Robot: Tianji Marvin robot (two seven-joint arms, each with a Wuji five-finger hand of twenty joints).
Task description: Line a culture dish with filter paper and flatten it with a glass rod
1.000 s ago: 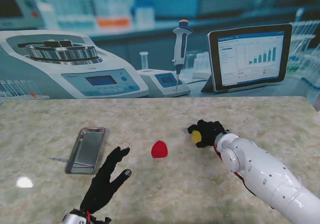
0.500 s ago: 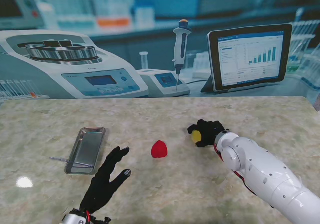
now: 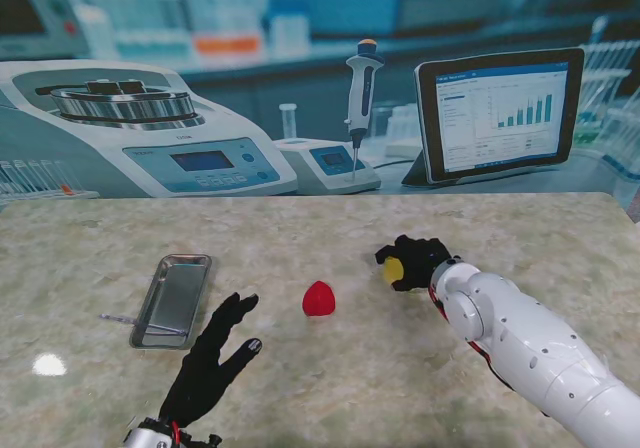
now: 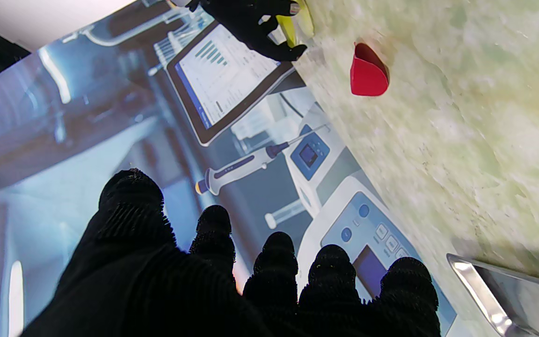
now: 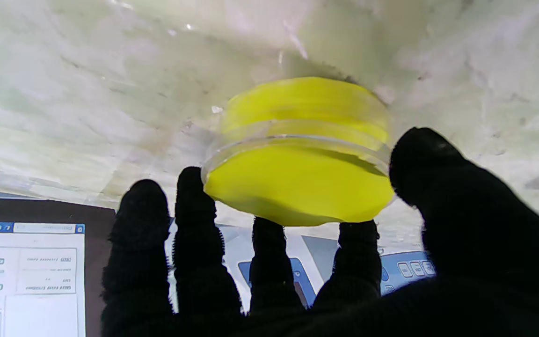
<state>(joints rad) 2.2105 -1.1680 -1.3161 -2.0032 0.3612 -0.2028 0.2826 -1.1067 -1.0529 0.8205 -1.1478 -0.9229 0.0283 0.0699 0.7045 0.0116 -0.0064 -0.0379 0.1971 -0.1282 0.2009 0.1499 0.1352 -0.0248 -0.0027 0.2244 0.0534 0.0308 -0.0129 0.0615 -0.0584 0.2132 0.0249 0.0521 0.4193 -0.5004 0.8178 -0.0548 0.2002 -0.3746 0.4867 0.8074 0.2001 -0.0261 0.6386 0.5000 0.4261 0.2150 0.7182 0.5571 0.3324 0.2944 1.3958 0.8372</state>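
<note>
Step in hand: gripping the culture dish (image 5: pixel 297 154); lining and pressing judged not yet begun.
Right hand (image 3: pixel 415 262): black-gloved, fingers curled round the dish rim, thumb on one side, four fingers (image 5: pixel 194 206) opposite; closed on the dish.
Left hand (image 3: pixel 215 358): black-gloved, fingers spread, holding nothing, hovering over the worktop (image 3: pixel 300 228) near the robot.
Dish position: right of centre on the worktop, inside the right hand's grasp; whether seated or lifted clear of the surface cannot be told.
Key relation: dish directly within the right hand, well apart from the left hand; right arm clearly the nearer one.
Dish make: clear round shallow walls, flat, with a bright yellow disc showing through; stacked rims suggest lid on base, not certain.
Yellow disc: smooth, matte, circular; possibly the filter paper, not confirmed.
Red piece (image 3: pixel 319 299): small, rounded on top with a flat cut face, matte, thin-walled look, between the two hands.
Metal tray (image 3: pixel 172 299): rectangular, shiny steel, left of the left hand, long axis running away from the robot.
Thin rod (image 3: pixel 125 318): slim, pale, lying across the tray's near left edge; likely the glass rod, too small to confirm.
Worktop surface: pale green-veined marble pattern, smooth.
</note>
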